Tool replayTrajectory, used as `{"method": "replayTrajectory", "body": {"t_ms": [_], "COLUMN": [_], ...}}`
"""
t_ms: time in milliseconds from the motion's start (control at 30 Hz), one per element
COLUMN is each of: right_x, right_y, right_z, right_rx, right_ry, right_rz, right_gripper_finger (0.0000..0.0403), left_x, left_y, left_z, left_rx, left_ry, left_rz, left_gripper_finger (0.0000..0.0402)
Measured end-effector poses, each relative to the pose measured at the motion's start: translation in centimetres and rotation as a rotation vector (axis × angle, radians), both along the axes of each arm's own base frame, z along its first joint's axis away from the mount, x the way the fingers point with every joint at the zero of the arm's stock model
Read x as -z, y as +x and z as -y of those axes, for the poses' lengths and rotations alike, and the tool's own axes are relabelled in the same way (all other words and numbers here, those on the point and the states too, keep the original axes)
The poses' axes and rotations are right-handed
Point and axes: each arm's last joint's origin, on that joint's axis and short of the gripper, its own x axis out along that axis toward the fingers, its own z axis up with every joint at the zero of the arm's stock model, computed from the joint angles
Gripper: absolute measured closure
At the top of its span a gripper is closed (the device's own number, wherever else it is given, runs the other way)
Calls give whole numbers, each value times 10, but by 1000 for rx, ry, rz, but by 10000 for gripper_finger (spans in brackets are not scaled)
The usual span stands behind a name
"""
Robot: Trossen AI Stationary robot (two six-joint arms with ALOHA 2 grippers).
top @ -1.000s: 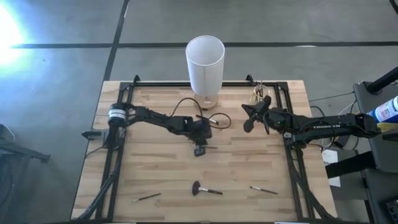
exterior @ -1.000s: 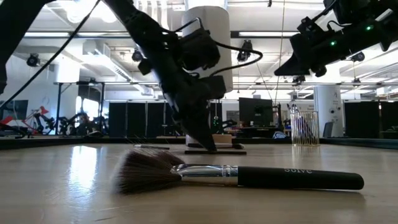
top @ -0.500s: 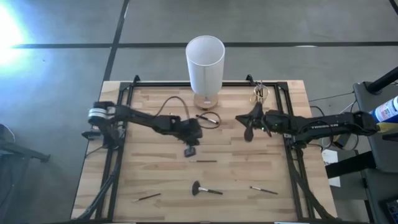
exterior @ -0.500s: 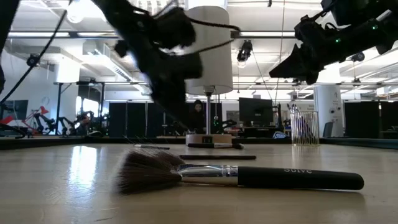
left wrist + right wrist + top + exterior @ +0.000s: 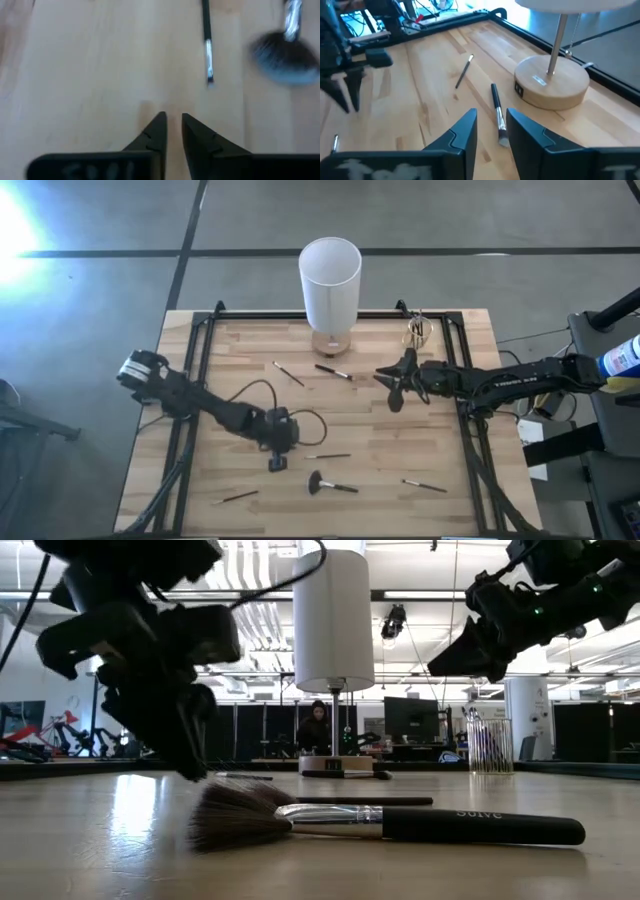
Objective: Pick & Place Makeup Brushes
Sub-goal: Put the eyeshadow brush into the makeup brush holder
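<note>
Several thin dark makeup brushes lie flat on the wooden table (image 5: 240, 340): two near the lamp base (image 5: 288, 373) (image 5: 333, 371), one mid-table (image 5: 328, 456), and two near the front edge (image 5: 424, 485) (image 5: 235, 497). A fluffy-headed brush (image 5: 330, 484) (image 5: 380, 823) also lies near the front. My left gripper (image 5: 277, 462) (image 5: 172, 122) is slightly open just above the table. The thin mid-table brush (image 5: 207, 45) and the fluffy head (image 5: 285, 60) lie ahead of it. My right gripper (image 5: 395, 385) (image 5: 491, 120) hangs open above the table, right of the lamp base, pointing at a brush (image 5: 497, 115).
A tall white lamp (image 5: 330, 275) on a round wooden base (image 5: 550, 85) stands at the far middle. A gold wire holder (image 5: 418, 330) (image 5: 488, 745) stands at the far right. Black frame rails (image 5: 200, 380) run along both table sides. A cable loop (image 5: 250, 395) trails behind my left gripper.
My left gripper has swung from mid-table toward the table's near left, staying low. The thin brush that was at its fingertips now lies free mid-table, a little nearer the front edge. My right gripper has tipped downward, almost in place.
</note>
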Motion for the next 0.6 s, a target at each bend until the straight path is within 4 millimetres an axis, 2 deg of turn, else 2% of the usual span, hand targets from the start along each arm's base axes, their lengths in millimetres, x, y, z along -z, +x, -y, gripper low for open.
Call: {"method": "replayTrajectory", "body": {"t_ms": [233, 500, 600], "right_x": [-3, -5, -4], "right_y": [2, 2, 2], "right_z": [-1, -1, -1], "right_rx": [-32, -46, -47], "right_ry": [-73, -113, -113], "right_rz": [-19, -27, -30], "right_gripper_finger": [290, 291, 289], "left_x": [5, 14, 12], "left_y": [13, 36, 36], "left_z": [30, 57, 62], "left_rx": [11, 44, 53], "left_ry": [-4, 15, 18], "left_rz": [54, 46, 31], "left_gripper_finger": [320, 319, 319]}}
